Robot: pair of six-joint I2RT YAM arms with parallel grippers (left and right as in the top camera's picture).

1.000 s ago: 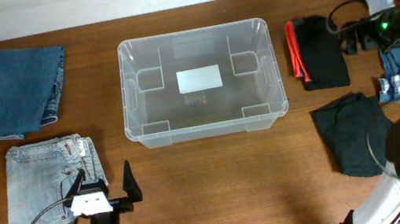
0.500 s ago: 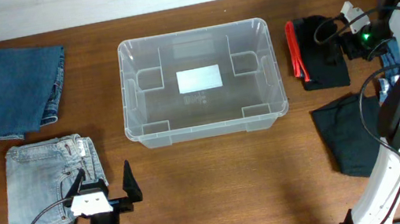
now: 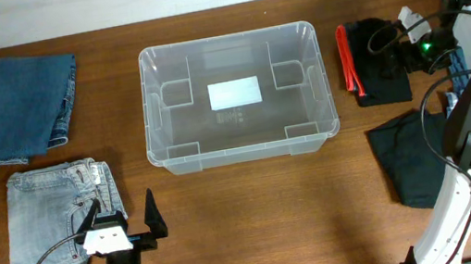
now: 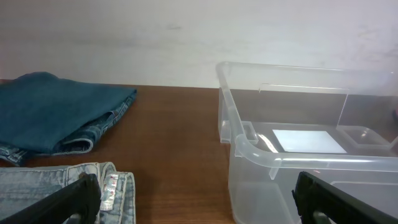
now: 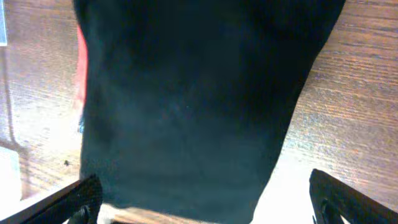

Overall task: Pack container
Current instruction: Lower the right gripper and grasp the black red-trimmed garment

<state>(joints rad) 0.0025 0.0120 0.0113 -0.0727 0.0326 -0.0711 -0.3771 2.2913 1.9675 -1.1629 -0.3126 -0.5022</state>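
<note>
The container (image 3: 238, 139), a clear plastic bin with a white label on its base, stands empty at the table's middle. It also fills the right side of the left wrist view, where its rim (image 4: 292, 160) is near. My left gripper (image 3: 125, 220) is open near the front edge, beside light blue jeans (image 3: 54, 221), with nothing between its fingers (image 4: 73, 200). My right gripper (image 3: 394, 45) is open, hovering at the right edge of a folded black garment with a red stripe (image 3: 373, 63). That black garment (image 5: 186, 99) spans the space between the open jaws.
Folded dark blue jeans (image 3: 16, 101) lie at the back left. Another black garment (image 3: 413, 163) lies at the front right, partly under the right arm. A blue denim piece (image 3: 457, 101) shows behind that arm.
My right gripper has come down, shifting slightly left, to the black garment with the red stripe. The left arm has not moved.
</note>
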